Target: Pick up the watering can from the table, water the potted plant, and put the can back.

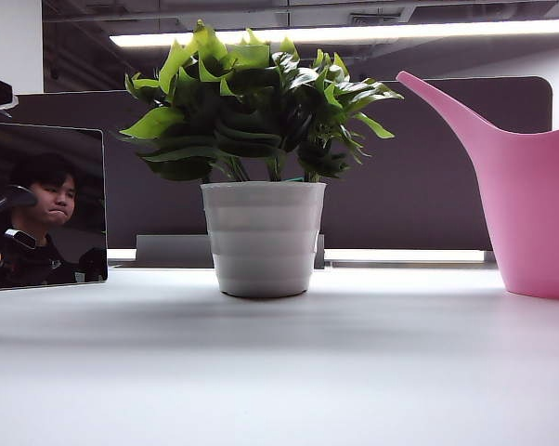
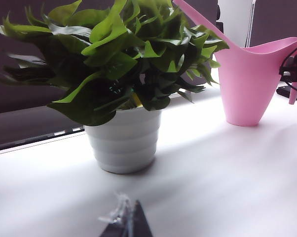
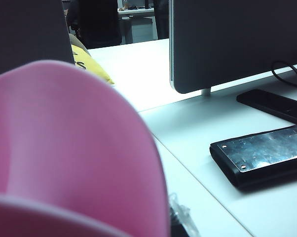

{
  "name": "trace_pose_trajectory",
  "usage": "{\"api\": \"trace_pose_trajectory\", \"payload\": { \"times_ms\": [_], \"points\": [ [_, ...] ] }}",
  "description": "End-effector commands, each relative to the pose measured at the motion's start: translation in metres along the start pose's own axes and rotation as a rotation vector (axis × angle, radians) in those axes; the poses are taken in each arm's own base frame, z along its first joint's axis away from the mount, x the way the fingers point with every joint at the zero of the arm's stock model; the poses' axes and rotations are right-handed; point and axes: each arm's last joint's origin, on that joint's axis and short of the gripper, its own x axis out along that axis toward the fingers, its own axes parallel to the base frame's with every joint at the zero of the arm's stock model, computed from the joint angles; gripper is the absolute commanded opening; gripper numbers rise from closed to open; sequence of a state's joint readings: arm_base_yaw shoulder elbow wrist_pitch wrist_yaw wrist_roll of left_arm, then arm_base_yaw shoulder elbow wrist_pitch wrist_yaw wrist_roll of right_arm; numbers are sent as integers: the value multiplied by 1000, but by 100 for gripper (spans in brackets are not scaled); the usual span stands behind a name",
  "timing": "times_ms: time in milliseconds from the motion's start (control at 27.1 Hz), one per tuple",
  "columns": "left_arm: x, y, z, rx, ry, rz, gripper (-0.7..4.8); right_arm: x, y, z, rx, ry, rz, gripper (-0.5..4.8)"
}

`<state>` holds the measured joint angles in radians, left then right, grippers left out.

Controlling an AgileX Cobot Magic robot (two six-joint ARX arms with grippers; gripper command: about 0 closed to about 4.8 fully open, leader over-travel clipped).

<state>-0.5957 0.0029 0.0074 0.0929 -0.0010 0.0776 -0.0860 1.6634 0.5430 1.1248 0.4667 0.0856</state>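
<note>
1. Round ribbed white pot with a bushy light-and-dark green plant (image 2: 123,143) stands on the plain white matte tabletop (image 2: 212,187), left of centre.
2. Smooth pink plastic watering can (image 2: 249,84) stands upright on the tabletop, right of the pot and apart from it; its long spout slants up over the leaves.
3. Dark arm hardware with black cables (image 2: 294,69) sits at the can's far-right side; contact unclear.
4. Left gripper (image 2: 126,223): only a dark tip at the lower edge, in front of the pot, touching nothing; jaw state unreadable.

Open table (image 1: 279,372) between plant (image 1: 261,102), can (image 1: 530,214)

watering can (image 1: 535,218): smooth pink plastic | table (image 1: 279,372): matte white
</note>
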Motion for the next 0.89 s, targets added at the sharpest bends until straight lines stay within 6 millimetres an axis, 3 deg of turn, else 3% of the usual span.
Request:
{"api": "trace_pose_trajectory", "payload": {
  "times_ms": [37,148,333,628,887],
  "points": [
    [0,0,1,0,-12,-1,-5,1,1,4,4,-24,18,117],
    [0,0,1,0,-12,-1,-5,1,0,4,1,-23,42,35],
    [0,0,1,0,-12,-1,-5,1,0,5,2,-27,50,-1],
    [0,0,1,0,-12,-1,-5,0,0,10,8,-57,56,-1],
    [0,0,1,0,-12,-1,-5,-5,-4,33,1,-102,135,-1]
  ]
}}
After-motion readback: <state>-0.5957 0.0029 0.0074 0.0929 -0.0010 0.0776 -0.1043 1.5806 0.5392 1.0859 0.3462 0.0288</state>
